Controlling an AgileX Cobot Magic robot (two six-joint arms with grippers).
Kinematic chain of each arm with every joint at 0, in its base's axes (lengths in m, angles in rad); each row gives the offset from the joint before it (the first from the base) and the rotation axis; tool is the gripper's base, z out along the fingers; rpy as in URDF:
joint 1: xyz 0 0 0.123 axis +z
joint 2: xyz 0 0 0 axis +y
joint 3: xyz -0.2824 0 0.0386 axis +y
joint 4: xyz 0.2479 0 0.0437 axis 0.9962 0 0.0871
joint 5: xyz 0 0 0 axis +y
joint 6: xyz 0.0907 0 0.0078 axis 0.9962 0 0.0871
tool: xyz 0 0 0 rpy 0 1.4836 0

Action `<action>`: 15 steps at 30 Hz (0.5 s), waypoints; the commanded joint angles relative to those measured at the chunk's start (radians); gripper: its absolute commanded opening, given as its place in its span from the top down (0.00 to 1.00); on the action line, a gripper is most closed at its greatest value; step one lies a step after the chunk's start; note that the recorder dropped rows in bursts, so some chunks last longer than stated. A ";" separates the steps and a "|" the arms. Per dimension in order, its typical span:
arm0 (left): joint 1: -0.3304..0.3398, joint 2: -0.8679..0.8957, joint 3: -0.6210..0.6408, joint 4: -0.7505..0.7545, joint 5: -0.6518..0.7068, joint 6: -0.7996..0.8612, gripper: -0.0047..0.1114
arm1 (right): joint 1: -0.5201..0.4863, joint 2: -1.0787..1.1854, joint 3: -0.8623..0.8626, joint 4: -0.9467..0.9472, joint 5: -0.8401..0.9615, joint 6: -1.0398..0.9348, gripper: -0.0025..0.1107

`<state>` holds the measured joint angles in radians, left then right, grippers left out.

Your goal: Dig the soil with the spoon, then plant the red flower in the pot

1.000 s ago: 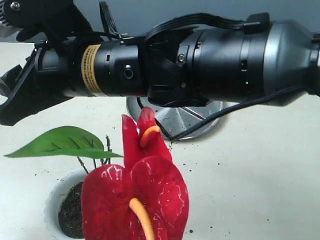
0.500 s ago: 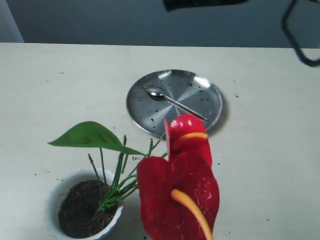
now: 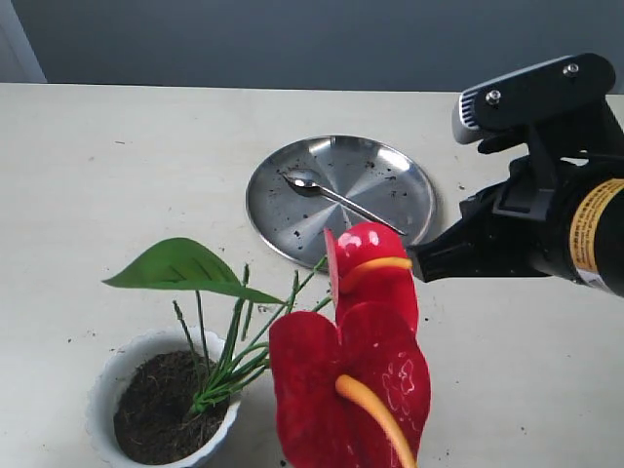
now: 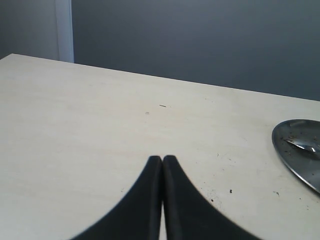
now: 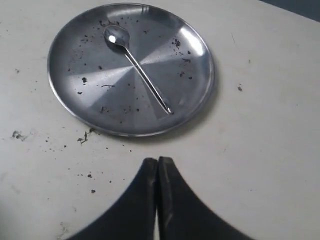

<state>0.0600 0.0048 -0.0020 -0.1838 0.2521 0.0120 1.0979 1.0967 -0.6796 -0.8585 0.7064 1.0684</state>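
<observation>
Red flower (image 3: 351, 370) stems sit in pot (image 3: 102, 385) soil (image 3: 151, 414) | spoon (image 3: 341, 200) on plate (image 3: 390, 171) | left gripper (image 4: 162, 162), right gripper (image 3: 417, 263): jaws together, empty | advice: lift right arm away high, avoid brushing the flower.

A robot test bench, most likely a lab; a bare cream table (image 3: 117, 175) stands against a plain grey wall (image 3: 292, 39); a black robot arm (image 3: 526, 234) with a yellow label (image 3: 597, 229) hangs over it; laid out on it are a few props: a steel plate (image 3: 390, 175) with a spoon (image 3: 341, 200), a white pot (image 3: 102, 385) holding a flower (image 3: 361, 361); dark crumbs (image 5: 82, 137) dot the tabletop.
</observation>
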 commanded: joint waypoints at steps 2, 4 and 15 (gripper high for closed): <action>-0.002 -0.005 0.002 0.003 -0.013 -0.002 0.96 | -0.002 -0.017 0.005 0.027 -0.035 0.025 0.98; -0.002 -0.005 0.002 0.003 -0.013 -0.002 0.96 | -0.002 -0.033 0.005 0.008 -0.032 0.027 0.98; -0.002 -0.005 0.002 0.003 -0.013 -0.002 0.96 | -0.315 -0.320 0.158 -0.082 -0.485 0.021 0.98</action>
<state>0.0600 0.0048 -0.0020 -0.1838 0.2521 0.0120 0.9055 0.8540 -0.6009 -0.9214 0.4021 1.1126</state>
